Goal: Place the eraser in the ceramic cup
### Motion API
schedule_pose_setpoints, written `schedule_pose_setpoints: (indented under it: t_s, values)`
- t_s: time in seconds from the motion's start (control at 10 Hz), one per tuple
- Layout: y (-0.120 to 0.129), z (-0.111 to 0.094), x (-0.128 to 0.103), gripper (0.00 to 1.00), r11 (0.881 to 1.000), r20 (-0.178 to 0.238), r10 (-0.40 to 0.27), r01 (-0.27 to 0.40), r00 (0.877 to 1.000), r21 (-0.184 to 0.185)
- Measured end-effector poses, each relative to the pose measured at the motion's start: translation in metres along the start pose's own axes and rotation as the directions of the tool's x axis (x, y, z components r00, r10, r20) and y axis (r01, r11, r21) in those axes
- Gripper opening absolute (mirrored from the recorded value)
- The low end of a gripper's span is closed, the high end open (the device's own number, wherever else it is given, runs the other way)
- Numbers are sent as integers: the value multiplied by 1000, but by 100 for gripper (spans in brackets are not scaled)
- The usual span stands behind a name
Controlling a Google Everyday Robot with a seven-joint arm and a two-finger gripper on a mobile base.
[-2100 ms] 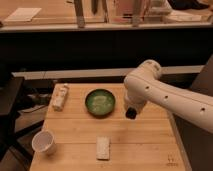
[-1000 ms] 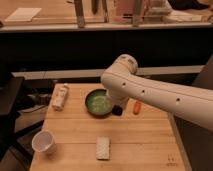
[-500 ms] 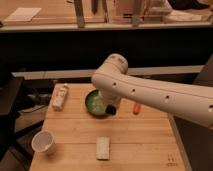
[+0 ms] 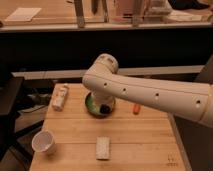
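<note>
Bench (image 4: 145,142) of pale wood carried everything, with a green bowl (image 4: 93,104) toward its far middle. The robot's thick white arm (image 4: 150,95) reached in from the right and crossed above the bowl, its rounded elbow over the bowl's far rim. The gripper (image 4: 105,108) showed as a dark shape high over the bowl's right half. Its jaws were closed, but whether they held anything could not be told.

The ceramic cup (image 4: 44,142), white and upright, stood well to the near left of the bowl, close to the bench's front left corner. The eraser could not be picked out anywhere on the bench.

A flat white pad (image 4: 103,147) lay straight in front of the bowl, near the front edge and well apart from it. A small orange piece (image 4: 135,108) lay just to the right of the bowl, partly under the arm. A pale packet (image 4: 60,97) lay to the left of the bowl, near the bench's left edge.
</note>
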Motion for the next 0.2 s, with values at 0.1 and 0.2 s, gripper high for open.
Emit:
schedule_pose_setpoints:
  t_s: [0.1, 0.2]
  values:
    - [-8, 1, 1, 7, 1000, -2, -14, 14, 1000, 2]
    - [-15, 2, 0, 8, 1000, -3, -26, 26, 1000, 4]
